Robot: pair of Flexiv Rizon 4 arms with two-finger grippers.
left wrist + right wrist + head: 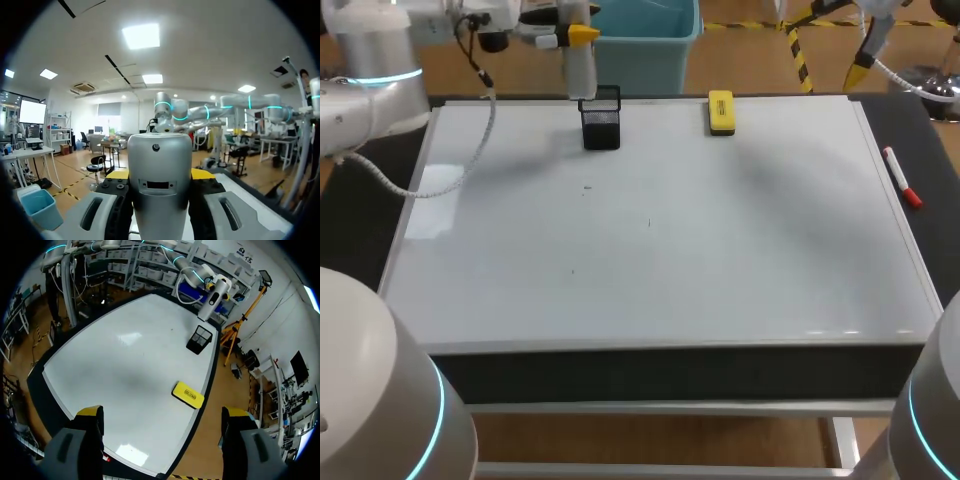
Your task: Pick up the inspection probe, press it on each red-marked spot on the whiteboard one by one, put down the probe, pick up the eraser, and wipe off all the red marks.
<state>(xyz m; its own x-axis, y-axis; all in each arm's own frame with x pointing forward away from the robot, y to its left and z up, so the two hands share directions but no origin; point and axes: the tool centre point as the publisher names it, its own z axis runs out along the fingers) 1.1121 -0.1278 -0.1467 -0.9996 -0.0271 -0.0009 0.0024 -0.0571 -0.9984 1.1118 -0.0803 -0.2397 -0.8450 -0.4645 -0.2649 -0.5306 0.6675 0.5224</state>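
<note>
The inspection probe, a silver-grey cylinder, hangs upright just above the black mesh holder at the whiteboard's far edge. My left gripper is shut on it. In the left wrist view the probe fills the gap between the yellow-tipped fingers. The yellow eraser lies flat on the far edge, right of the holder. My right gripper hovers high past the far right corner, wide open and empty, to the right of the eraser and holder. The whiteboard shows only a few tiny dark specks, no clear red marks.
A red-capped marker lies on the dark table strip just off the whiteboard's right edge. The left arm's cable droops over the board's far left corner.
</note>
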